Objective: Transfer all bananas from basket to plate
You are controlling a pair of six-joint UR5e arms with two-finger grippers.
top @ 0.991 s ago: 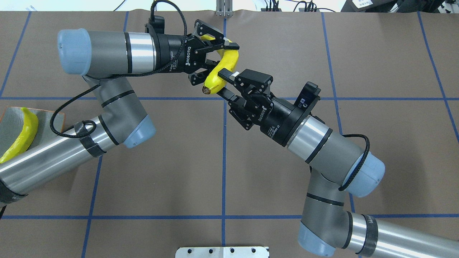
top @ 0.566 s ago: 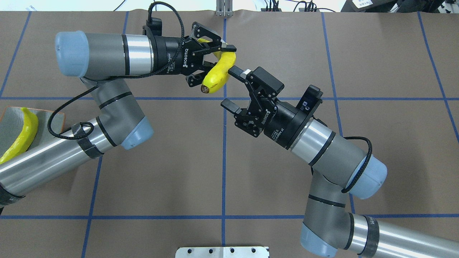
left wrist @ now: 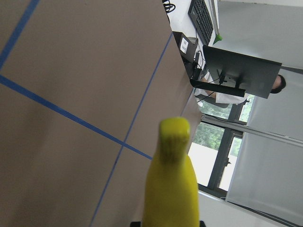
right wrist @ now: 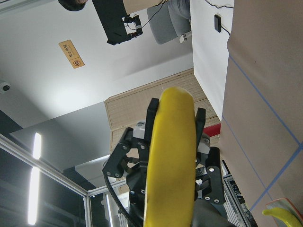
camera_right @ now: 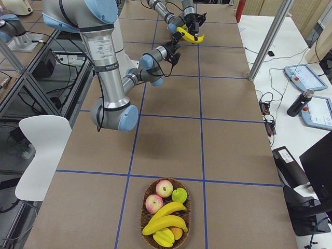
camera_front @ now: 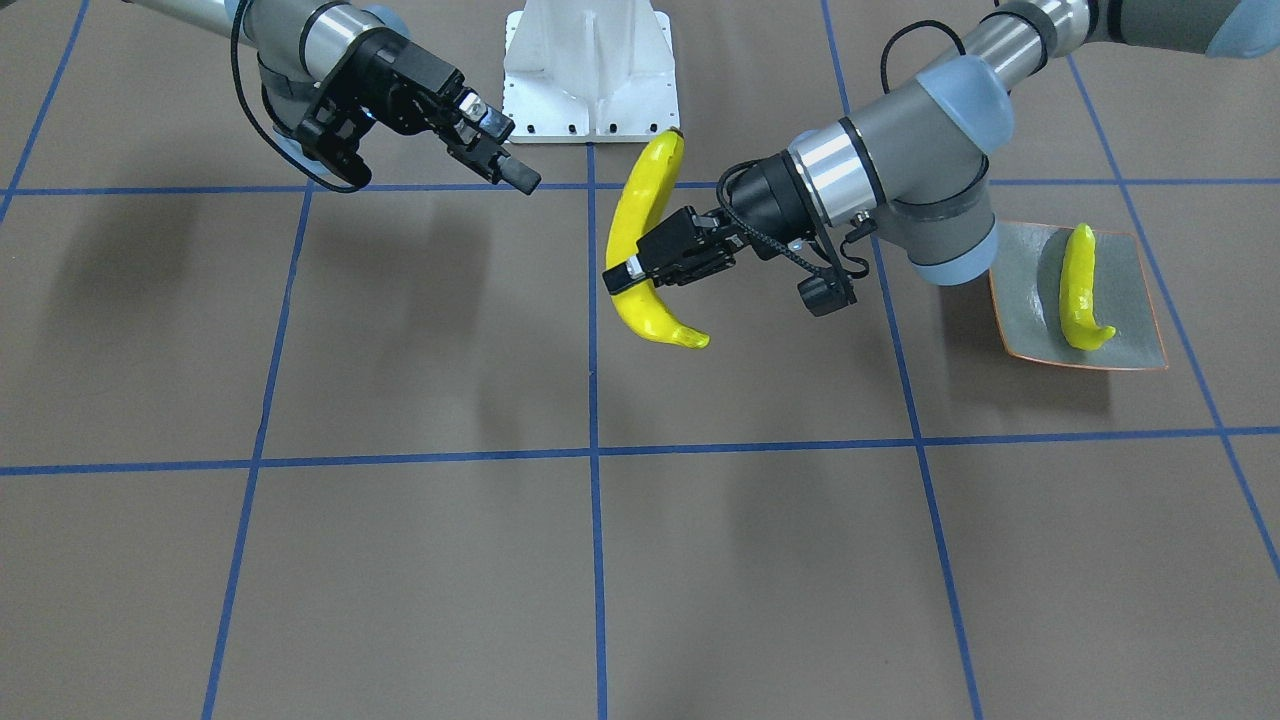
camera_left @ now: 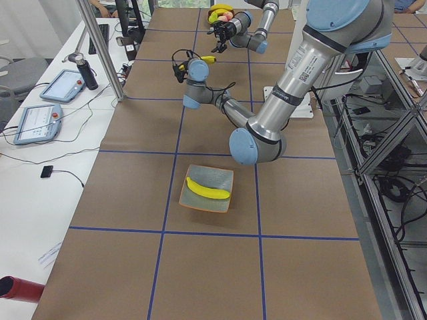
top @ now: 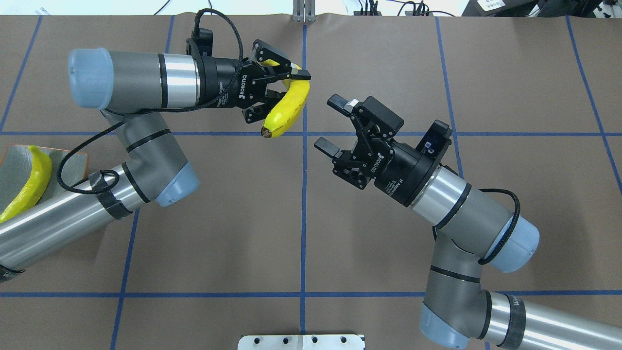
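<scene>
The left gripper (top: 290, 86) clamps the glossy yellow curved banana (top: 287, 108) above the middle of the desk (top: 218, 233), with the right gripper (top: 330, 124) spread wide and empty; the banana's slick skin could slip, dropping it short of the square grey-green plate (camera_front: 1128, 285).

My surface (top: 218, 233) is brown paper crossed by blue tape lines (top: 303, 218). At my side stands a white moulded chair (camera_right: 39, 155). Opposite, grey teach pendants (camera_left: 37, 123) lie on a white bench (camera_left: 40, 160) near an aluminium post (camera_left: 100, 50). A window (left wrist: 213, 137) shows green foliage; a long ceiling light strip (right wrist: 34, 189) glows.
</scene>
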